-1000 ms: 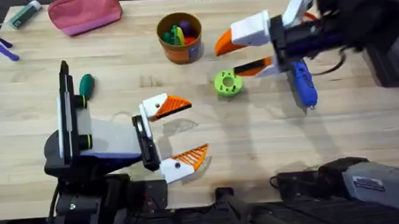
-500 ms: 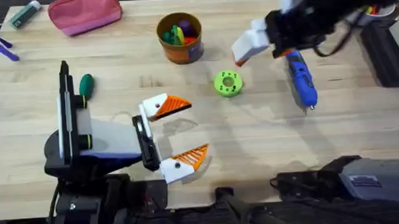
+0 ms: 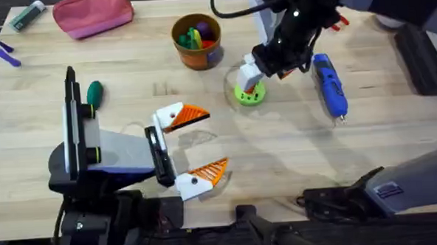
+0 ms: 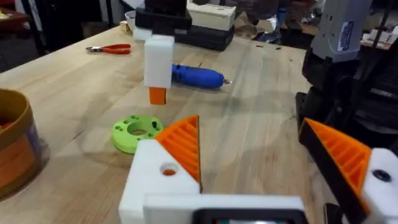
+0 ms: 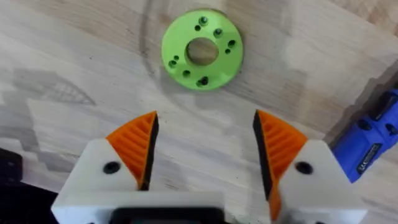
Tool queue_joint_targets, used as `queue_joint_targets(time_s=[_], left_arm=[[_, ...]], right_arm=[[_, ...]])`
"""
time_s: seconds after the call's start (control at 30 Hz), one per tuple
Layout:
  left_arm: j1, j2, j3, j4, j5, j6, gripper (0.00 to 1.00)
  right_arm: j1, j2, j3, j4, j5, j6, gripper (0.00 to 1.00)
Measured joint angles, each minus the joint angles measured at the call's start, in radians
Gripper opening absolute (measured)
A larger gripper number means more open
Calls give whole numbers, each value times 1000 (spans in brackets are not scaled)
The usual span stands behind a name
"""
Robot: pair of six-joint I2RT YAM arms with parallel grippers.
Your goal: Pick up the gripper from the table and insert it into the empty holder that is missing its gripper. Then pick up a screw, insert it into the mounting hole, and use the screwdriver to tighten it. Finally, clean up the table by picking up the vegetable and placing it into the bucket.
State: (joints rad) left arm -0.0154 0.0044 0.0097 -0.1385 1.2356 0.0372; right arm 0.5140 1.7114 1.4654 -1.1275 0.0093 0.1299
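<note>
The right gripper (image 3: 250, 78) hangs nose-down over the green holed disc (image 3: 249, 92), its fingers (image 5: 138, 149) spread apart and grasping nothing; in the right wrist view the disc (image 5: 202, 50) lies just ahead of the two orange pads, with bare wood between them. That pose reads as an arm positioning itself above the middle of the work area, though what it is aiming for cannot be told from here. The left gripper (image 3: 196, 143) lies low and level near its base, fingers (image 4: 183, 144) released and wide, both orange ribbed tips seated in their white mounts, so it looks parked out of the way, leaving room for the other arm. The screwdriver (image 3: 330, 88) lies flat on the surface (image 3: 294, 156) just right of the right gripper, bit pointing toward the robot, within easy reach for the tightening step. The vegetable (image 3: 94, 92) rests at the left, close to the left arm's upright link and well apart from the bucket (image 3: 196, 41), which stands toward the far edge with colourful pieces at its rim; the clean-up is not yet done. I cannot make out a loose orange fingertip or a screw. The surface is light planked wood. A pink pouch (image 3: 93, 13) sits in the far left corner, and red-handled pliers (image 4: 109, 48) lie far out beyond the screwdriver.
</note>
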Motion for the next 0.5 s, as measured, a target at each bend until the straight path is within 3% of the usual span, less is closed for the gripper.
queue_joint_targets(time_s=[0.23,0.5], left_arm=[[0,0,0,0,0,0,987],[0,0,0,0,0,0,986]], right_arm=[[0,14,-11,57,2,18,789],[0,14,-111,123,3,35,727]])
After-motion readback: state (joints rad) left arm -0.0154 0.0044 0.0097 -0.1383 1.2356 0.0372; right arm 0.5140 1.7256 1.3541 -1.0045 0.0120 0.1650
